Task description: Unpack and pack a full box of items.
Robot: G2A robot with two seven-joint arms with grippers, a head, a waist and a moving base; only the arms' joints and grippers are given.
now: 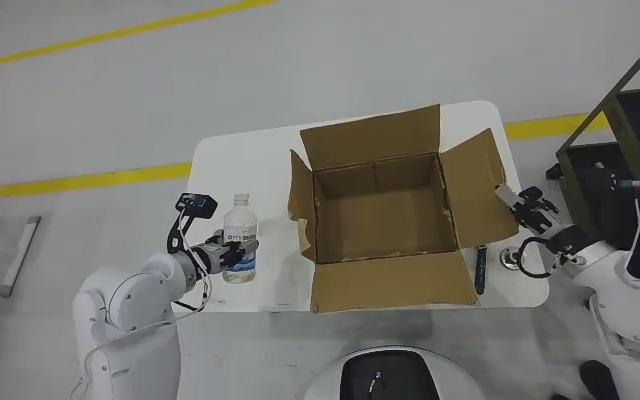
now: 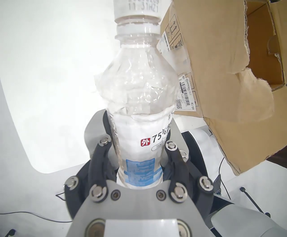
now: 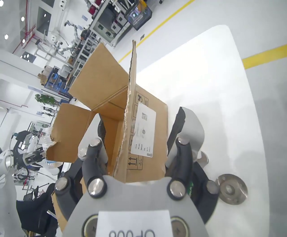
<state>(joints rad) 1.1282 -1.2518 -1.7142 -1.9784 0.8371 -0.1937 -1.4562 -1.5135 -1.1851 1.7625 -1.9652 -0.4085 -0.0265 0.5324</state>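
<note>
A pale grey floor (image 1: 120, 100) carries yellow lines (image 1: 90, 181) past a white, round-cornered table (image 1: 235, 160). Beyond it — a bright hall with equipment racks (image 3: 105, 24), blue bins (image 3: 55, 78), a potted plant (image 3: 46, 99) and round ceiling lights (image 3: 22, 19).

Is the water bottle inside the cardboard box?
No, the bottle is on its side beside the box, outside it, gripped by the left tool.

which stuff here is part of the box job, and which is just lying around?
Job: bottle, on its side in the left gripper; open box; right gripper at a side flap.
Lying about: metal disc and slim dark tool, on the table beside the box.
</note>
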